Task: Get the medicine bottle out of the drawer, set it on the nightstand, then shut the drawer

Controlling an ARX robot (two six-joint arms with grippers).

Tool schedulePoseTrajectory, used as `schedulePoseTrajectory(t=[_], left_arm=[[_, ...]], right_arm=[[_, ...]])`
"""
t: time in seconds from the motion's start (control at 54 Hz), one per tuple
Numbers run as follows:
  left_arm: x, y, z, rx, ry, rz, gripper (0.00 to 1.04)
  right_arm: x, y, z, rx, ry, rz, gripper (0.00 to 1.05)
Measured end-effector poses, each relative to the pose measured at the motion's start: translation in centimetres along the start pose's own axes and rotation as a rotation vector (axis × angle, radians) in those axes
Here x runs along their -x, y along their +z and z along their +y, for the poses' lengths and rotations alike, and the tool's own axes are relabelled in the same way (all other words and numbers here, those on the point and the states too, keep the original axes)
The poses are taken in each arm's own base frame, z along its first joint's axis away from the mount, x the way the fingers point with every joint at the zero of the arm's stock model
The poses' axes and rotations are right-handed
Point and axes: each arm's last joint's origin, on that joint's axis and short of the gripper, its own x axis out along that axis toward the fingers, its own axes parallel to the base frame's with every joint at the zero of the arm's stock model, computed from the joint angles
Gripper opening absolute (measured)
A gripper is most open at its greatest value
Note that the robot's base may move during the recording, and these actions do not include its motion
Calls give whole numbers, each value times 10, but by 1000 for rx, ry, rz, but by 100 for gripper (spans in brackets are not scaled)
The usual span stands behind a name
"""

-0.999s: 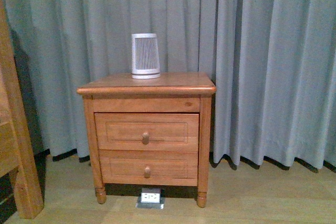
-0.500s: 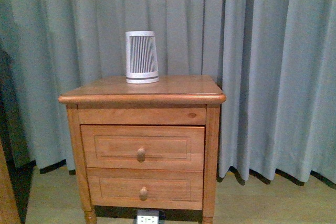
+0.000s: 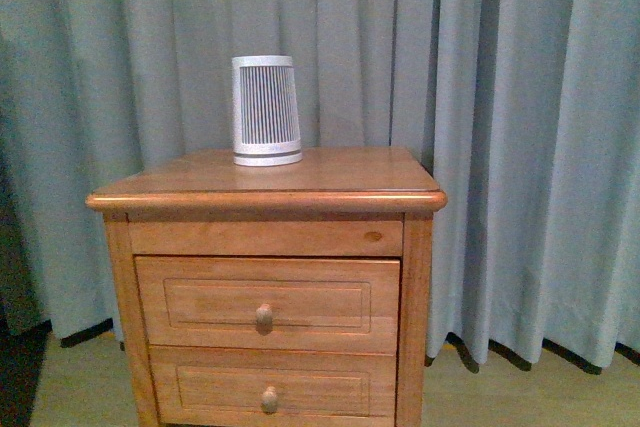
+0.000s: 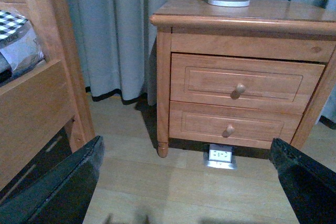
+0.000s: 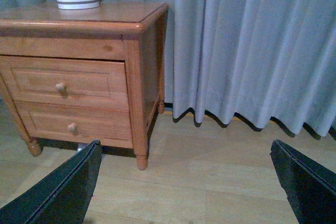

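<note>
**One upper orange-brown wooden drawer [image 3: 267, 304] shut, medicine bottle unseen**

Drawer sits closed in small orange-brown wooden nightstand [image 3: 265, 201]. White ribbed tapered device [image 3: 266, 110] stands on its top, toward the back. Grey curtain [image 3: 520, 147] behind. Left tool [image 4: 186, 142] and right tool [image 5: 185, 145] both spread wide, gripping nothing.

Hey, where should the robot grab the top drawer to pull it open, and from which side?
Grip the round knob at the middle of the drawer front, coming straight from the front. The drawer is shut and its panel flat, so the protruding knob looks like the only handhold.
</note>
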Motion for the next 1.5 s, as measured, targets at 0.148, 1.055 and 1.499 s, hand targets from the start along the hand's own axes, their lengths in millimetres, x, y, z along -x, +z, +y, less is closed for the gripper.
schedulePoseTrajectory(t=[0.148,1.055,1.499], left_arm=[[-2,-7,1,125,4,264,98],[-297,-6,-63,-19,-40,153,98],[-363,-73,-136,-8,-136,188,98]], right_arm=[[0,0,0,0,1,0,98],[0,0,0,0,0,0,98],[0,0,0,0,0,0,98]])
